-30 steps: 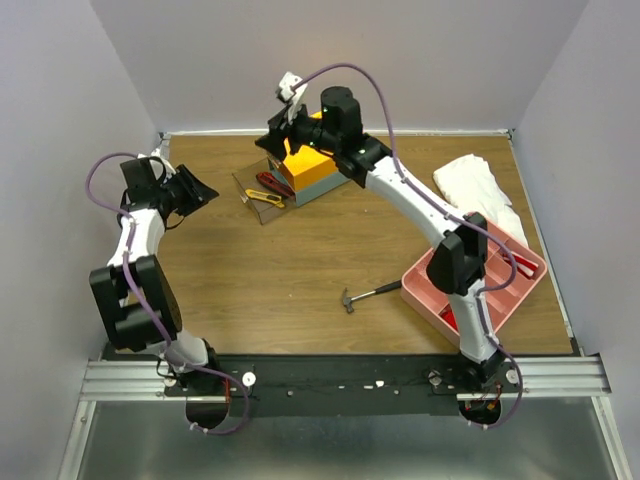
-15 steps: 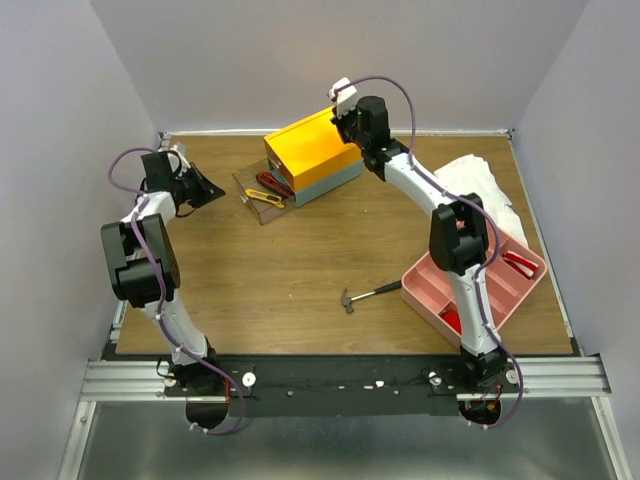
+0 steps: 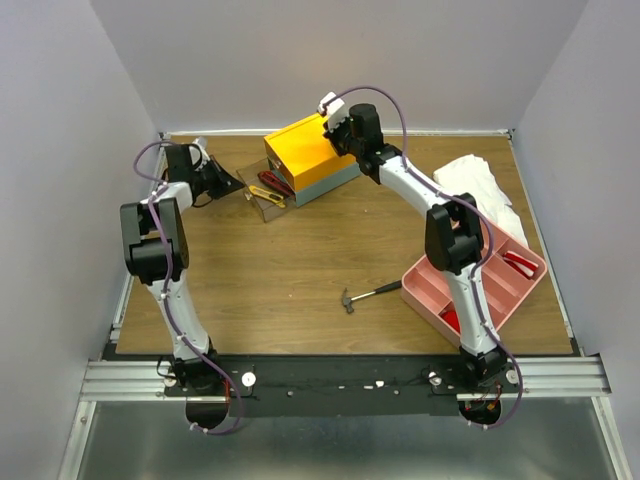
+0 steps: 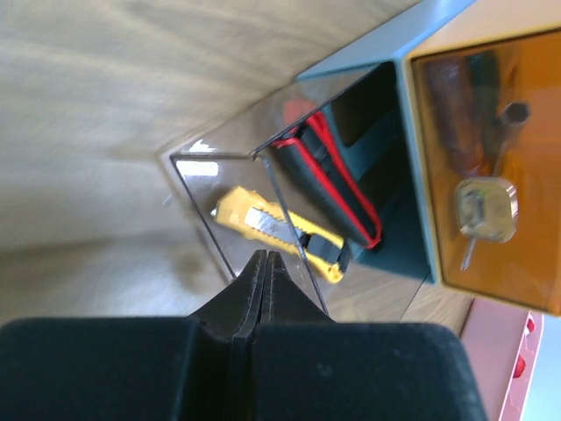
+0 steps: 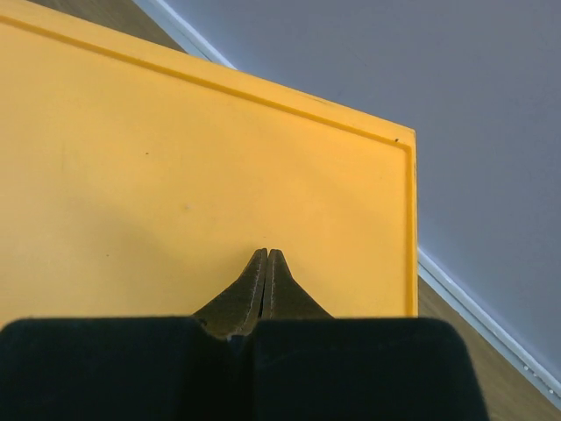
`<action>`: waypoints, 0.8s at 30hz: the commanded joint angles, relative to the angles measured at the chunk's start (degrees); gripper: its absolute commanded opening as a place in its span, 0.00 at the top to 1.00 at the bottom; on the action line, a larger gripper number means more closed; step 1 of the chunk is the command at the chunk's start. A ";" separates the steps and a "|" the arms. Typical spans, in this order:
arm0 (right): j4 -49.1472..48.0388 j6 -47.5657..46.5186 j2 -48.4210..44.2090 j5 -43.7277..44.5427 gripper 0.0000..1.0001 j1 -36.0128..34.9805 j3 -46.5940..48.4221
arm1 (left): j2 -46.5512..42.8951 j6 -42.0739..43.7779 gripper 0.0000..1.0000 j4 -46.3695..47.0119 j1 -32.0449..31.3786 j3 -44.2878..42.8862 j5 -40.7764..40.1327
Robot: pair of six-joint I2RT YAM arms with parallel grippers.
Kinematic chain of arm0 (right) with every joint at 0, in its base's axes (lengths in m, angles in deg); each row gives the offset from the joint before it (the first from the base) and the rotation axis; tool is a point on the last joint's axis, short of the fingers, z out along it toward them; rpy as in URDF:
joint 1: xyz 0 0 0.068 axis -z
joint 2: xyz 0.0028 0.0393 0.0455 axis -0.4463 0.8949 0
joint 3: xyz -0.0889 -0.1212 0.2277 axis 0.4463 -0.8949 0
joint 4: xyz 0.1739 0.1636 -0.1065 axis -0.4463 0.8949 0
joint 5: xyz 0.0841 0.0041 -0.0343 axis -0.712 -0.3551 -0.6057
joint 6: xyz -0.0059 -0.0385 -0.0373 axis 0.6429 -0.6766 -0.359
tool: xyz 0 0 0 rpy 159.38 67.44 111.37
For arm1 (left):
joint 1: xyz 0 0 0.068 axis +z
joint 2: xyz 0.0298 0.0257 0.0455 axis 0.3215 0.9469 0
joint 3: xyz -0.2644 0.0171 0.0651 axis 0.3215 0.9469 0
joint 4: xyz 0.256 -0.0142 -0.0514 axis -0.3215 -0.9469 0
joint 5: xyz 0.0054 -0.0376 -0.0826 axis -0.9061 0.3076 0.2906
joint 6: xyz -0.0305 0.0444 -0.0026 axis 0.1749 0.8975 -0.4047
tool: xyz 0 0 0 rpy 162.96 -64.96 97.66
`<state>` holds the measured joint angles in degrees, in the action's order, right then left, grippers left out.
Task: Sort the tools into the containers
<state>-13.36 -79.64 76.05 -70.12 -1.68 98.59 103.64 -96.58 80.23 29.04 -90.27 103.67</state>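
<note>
Fingers of the left gripper (image 4: 266, 263) are pressed flat together with nothing between them. We see their tips right at the near wall of the clear drawer (image 4: 203, 189), which stands pulled out from the container (image 3: 305, 152). Whether they touch that wall we cannot tell. Just ahead of the tips, inside the drawer, lies the yellow utility knife (image 4: 279, 233). Past it, deeper toward the container's grey base, lies the red utility knife (image 4: 331, 180) (black body with red edging, as far as the wrist view shows). The two knives lie side by side, close together.

The right gripper (image 5: 266, 260) is likewise closed on nothing, its tips over the container's yellow top and short of the top's far edge. We cannot make out whether it touches the top.

Well behind both grippers, toward the arm bases, the mini hammer (image 3: 368, 293) lies alone on the table (image 3: 270, 270), its handle end just beside the pink tray (image 3: 425, 295). Red-handled tools (image 3: 520, 262) lie in that tray, and a white cloth (image 3: 478, 183) lies beyond it, off to the right of the right gripper.
</note>
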 commanded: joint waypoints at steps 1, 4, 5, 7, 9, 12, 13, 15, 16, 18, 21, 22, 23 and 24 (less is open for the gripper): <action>7.02 -2.21 -1.42 -3.96 0.99 -1.35 -3.24 | 3.55 -3.91 1.00 4.84 -4.04 -4.47 3.14; 8.08 -2.48 -1.77 -5.10 0.99 -1.79 -4.65 | 5.84 -5.06 1.00 5.63 -6.32 -7.10 3.58; 8.51 -2.48 -1.78 -5.28 0.99 -1.96 -4.83 | 6.80 -5.41 1.00 5.89 -6.76 -7.63 3.58; 8.78 -2.74 -1.86 -5.71 0.99 -2.14 -5.44 | 7.86 -6.46 1.00 7.03 -7.90 -8.95 3.49; 9.05 -2.83 -2.13 -5.81 0.99 -2.49 -6.14 | 9.44 -7.70 1.00 7.91 -8.44 -10.09 3.49; 9.13 -3.00 -2.39 -5.89 0.99 -2.84 -6.85 | 11.29 -8.84 0.99 8.96 -9.40 -11.67 3.84; 9.13 -3.00 -2.48 -5.89 0.99 -3.01 -6.94 | 11.47 -9.45 0.98 9.49 -9.58 -11.85 3.93; 9.22 -3.00 -2.57 -5.98 0.99 -3.19 -7.29 | 12.43 -11.73 0.97 11.85 -10.02 -12.20 4.28; 9.13 -3.00 -2.57 -5.81 0.99 -3.28 -7.38 | 12.78 -12.70 0.96 12.83 -10.11 -12.21 4.45; 9.13 -3.18 -2.74 -5.80 0.99 -3.81 -7.73 | 13.49 -14.54 0.94 14.76 -10.11 -12.21 4.37; 9.22 -3.62 -2.57 -5.54 0.99 -4.25 -7.73 | 14.01 -15.70 0.91 16.43 -10.19 -12.03 4.37; 9.22 -3.71 -2.57 -5.54 0.99 -4.42 -7.64 | 14.10 -16.48 0.90 16.79 -10.11 -11.94 4.37; 9.05 -3.71 -2.65 -5.45 0.99 -4.51 -7.73 | 14.10 -17.01 0.89 17.23 -10.19 -11.68 4.37; 8.78 -3.10 -2.74 -5.02 0.99 -4.51 -7.82 | 13.84 -17.28 0.89 17.06 -10.20 -11.16 4.37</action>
<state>-12.44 -83.31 72.38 -74.20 -4.80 93.52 116.66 -109.85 91.85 19.92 -101.53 105.99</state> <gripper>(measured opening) 0.009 0.098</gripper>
